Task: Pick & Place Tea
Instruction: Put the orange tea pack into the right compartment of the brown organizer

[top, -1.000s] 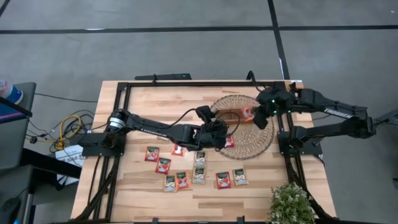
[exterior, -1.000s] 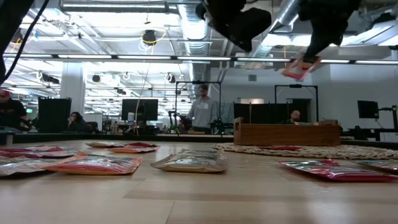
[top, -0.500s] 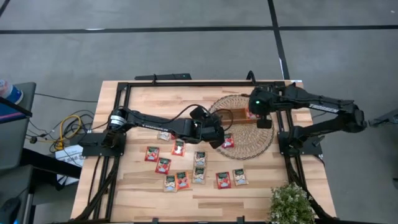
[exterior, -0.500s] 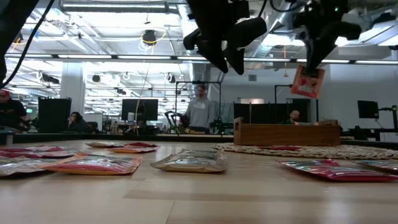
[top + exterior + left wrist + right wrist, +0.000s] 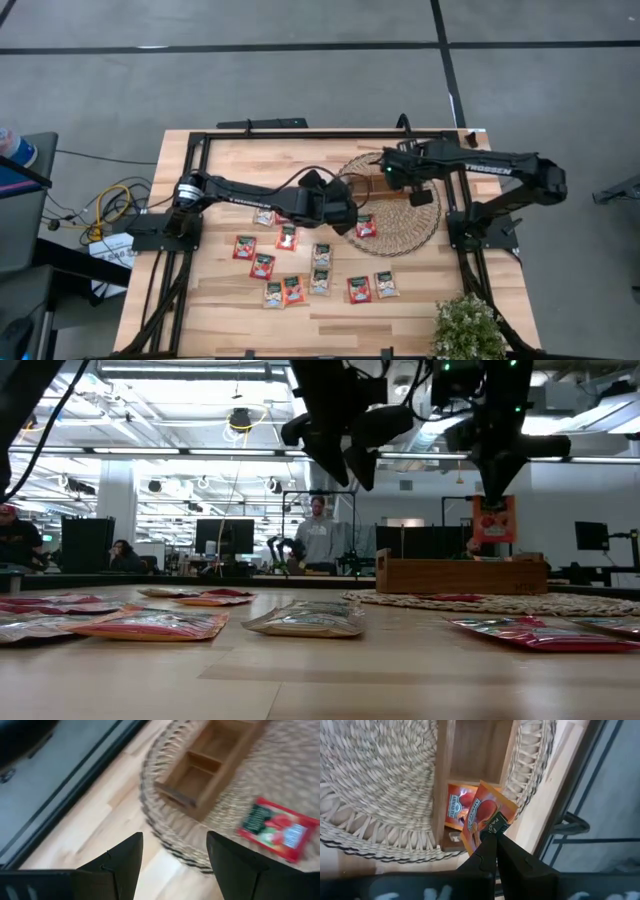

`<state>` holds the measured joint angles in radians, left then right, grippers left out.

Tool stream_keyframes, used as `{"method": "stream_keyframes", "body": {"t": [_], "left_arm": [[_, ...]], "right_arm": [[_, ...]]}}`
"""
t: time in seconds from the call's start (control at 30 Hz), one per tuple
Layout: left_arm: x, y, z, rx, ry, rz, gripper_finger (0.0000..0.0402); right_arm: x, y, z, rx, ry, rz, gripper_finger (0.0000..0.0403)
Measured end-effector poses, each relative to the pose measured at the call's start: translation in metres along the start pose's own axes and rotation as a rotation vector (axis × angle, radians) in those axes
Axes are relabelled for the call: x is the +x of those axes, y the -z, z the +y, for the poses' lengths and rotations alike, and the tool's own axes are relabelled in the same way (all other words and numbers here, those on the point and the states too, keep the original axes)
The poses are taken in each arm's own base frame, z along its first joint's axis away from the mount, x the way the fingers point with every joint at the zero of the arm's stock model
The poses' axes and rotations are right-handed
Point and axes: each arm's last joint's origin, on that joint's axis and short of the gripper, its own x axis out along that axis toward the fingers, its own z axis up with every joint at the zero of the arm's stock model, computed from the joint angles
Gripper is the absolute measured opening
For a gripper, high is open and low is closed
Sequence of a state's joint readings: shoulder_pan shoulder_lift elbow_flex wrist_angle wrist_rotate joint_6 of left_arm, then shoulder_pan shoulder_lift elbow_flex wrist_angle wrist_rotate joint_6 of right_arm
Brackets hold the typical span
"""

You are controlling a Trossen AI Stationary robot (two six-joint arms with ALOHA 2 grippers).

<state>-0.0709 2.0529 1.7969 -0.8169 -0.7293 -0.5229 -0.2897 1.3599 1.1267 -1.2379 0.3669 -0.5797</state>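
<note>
My right gripper (image 5: 495, 839) is shut on a red tea sachet (image 5: 485, 815) that hangs over the end compartment of the wooden tray (image 5: 442, 775). Another red sachet (image 5: 455, 805) lies in that compartment. The tray stands on the round wicker mat (image 5: 405, 235). My left gripper (image 5: 175, 855) hovers open over the mat's left rim, touching nothing. A red sachet (image 5: 277, 827) lies flat on the mat just beyond it. Several red and pale sachets (image 5: 320, 280) lie flat on the table nearer the front edge. My right gripper pinches the sachet's dark top edge (image 5: 495, 826) between its two fingertips, coming from above and pointing steeply down. The sachet (image 5: 493, 520) hangs upright below the fingers, clear of the tray's rim (image 5: 460, 563).
A potted plant (image 5: 468, 325) stands at the table's near right corner. Black frame rails (image 5: 330, 133) run along the table's far and side edges. People and desks show in the room beyond the table.
My right gripper has sunk, rolling its wrist. The held sachet has swung from tilted to hanging upright over the tray. My left gripper has rolled, drifted a little lower and stayed open.
</note>
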Motion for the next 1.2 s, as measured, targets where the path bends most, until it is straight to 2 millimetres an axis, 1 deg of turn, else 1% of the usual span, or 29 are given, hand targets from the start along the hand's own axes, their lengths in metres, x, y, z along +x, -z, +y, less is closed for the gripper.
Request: {"method": "stream_keyframes", "body": {"t": [0.07,0.27,0.47,0.53,0.6,0.67,0.73,0.9,1.0,1.2], "left_arm": [[0.003,-0.001,0.004,-0.018,-0.028,-0.002,0.0213],[0.009,-0.006,0.015,-0.044,-0.087,-0.011,0.0213],[-0.006,-0.013,0.038,0.014,-0.139,-0.004,0.0213],[-0.009,-0.013,0.043,0.045,-0.143,0.006,0.0213],[-0.012,-0.008,0.048,0.063,-0.146,0.013,0.0213],[-0.017,-0.003,0.054,0.033,-0.136,-0.004,0.0213],[-0.025,0.005,0.065,-0.006,-0.116,-0.032,0.0213],[-0.051,0.022,0.093,-0.156,0.044,-0.169,0.0213],[-0.065,0.031,0.106,-0.183,0.126,-0.258,0.0213],[-0.075,0.052,0.125,-0.198,0.185,-0.336,0.0213]], "right_arm": [[0.003,0.002,-0.003,0.014,-0.011,0.016,0.0000],[0.000,0.014,-0.011,0.056,-0.034,-0.024,0.0000],[-0.002,0.016,-0.012,0.062,-0.027,-0.034,0.0000],[-0.002,0.016,-0.012,0.062,-0.026,-0.036,0.0000],[-0.002,0.015,-0.012,0.064,-0.025,-0.042,0.0000],[-0.001,0.015,-0.012,0.060,-0.030,-0.047,0.0000],[-0.002,0.015,-0.012,0.047,-0.032,-0.049,0.0000],[-0.001,0.014,-0.012,0.015,-0.047,-0.055,0.0000],[0.001,0.014,-0.013,-0.013,-0.053,-0.053,0.0000],[0.003,0.017,-0.016,-0.055,-0.072,-0.063,0.0000]]}}
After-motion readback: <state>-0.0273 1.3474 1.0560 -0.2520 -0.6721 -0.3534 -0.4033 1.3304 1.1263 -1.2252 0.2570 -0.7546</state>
